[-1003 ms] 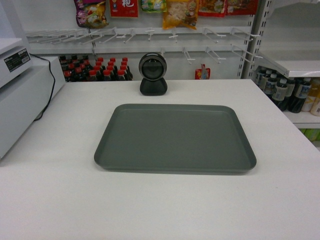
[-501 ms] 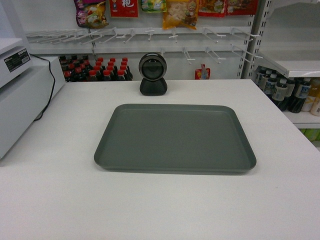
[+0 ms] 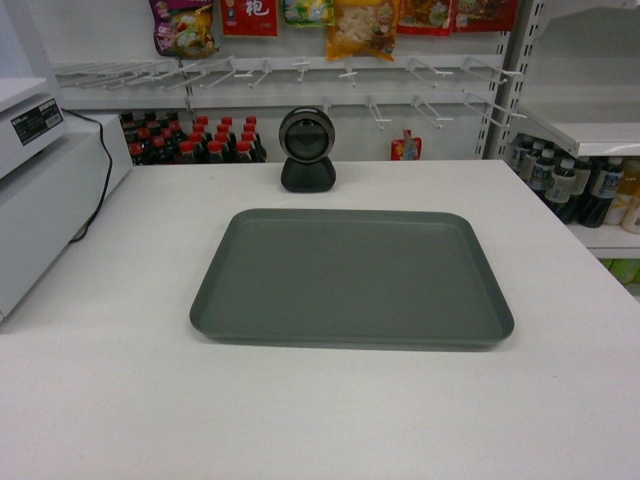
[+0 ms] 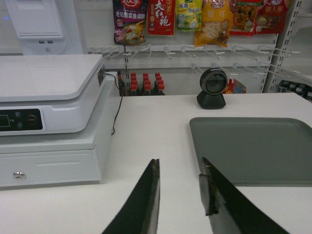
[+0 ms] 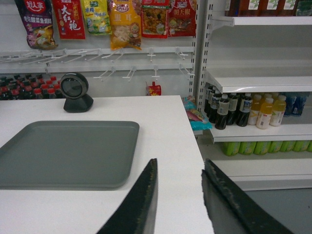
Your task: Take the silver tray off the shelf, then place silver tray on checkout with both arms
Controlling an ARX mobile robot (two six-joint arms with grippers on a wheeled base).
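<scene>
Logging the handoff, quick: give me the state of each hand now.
Left hand: open, empty, hanging over the checkout left of the silver tray.
Right hand: open, empty, right of the tray.

left claw (image 4: 178, 183) parted, right claw (image 5: 179, 187) parted

Tray (image 3: 350, 277) flat on checkout (image 3: 110, 400), centred. Scanner (image 3: 307, 149) behind tray, apart from it, nr back edge. Register (image 3: 45, 190) on counter, left of tray, well apart. Bottles (image 3: 190, 140) behind counter, left of scanner. Peg hooks (image 3: 300, 72) + snack bags (image 3: 360, 25) above. Shelf (image 3: 585, 130) w/ drinks (image 3: 570, 185) to right, off counter.
</scene>
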